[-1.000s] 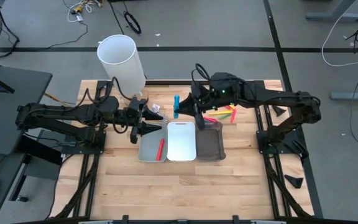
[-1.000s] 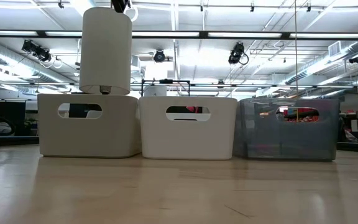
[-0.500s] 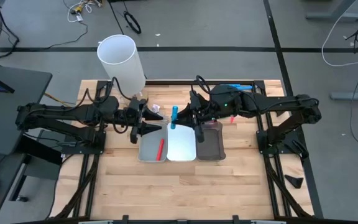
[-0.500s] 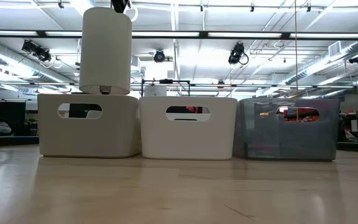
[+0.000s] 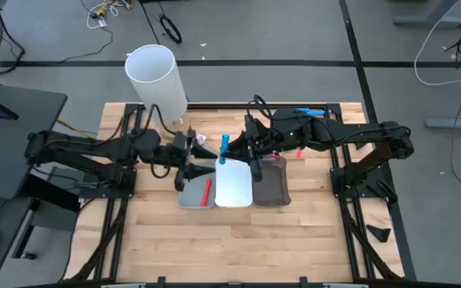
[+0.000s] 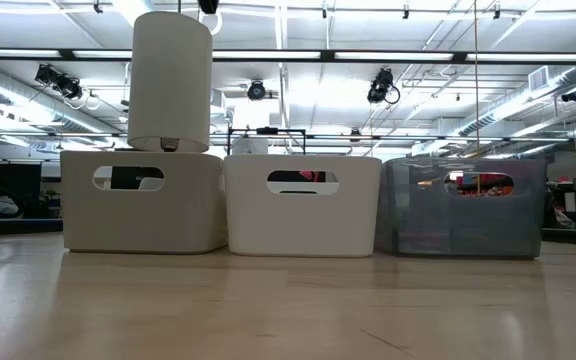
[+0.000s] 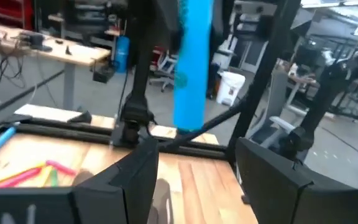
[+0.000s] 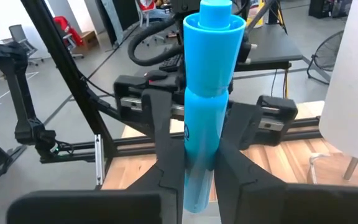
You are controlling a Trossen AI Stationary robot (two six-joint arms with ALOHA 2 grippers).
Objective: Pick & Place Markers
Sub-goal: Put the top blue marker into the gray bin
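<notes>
My right gripper (image 5: 232,149) is shut on a blue marker (image 5: 225,149) and keeps it upright over the far edge of the white tray (image 5: 233,188). My left gripper (image 5: 206,163) stands open just left of it, level, above the light grey tray (image 5: 189,196). In the left wrist view the blue marker (image 7: 191,68) hangs ahead of the open fingers (image 7: 132,180). A red marker (image 5: 207,190) lies in the light grey tray. Pink, yellow and blue markers (image 7: 27,176) lie on the table behind. My right gripper pinches the blue marker's barrel (image 8: 199,146) between its two fingers (image 8: 166,149). The fingers come about level from the table's right and lie across the marker. The marker stands upright, both ends free, its lower end (image 7: 188,121) clear of the trays.
A dark grey tray (image 5: 270,184) sits right of the white one. A tall white cylinder (image 5: 158,80) stands at the table's far left corner. The low view shows the three trays (image 6: 303,205) in a row, with bare wood in front.
My right gripper has swung with the blue marker a little toward the table's near edge, up to the far edge of the white tray. The marker has stayed upright in the hold.
</notes>
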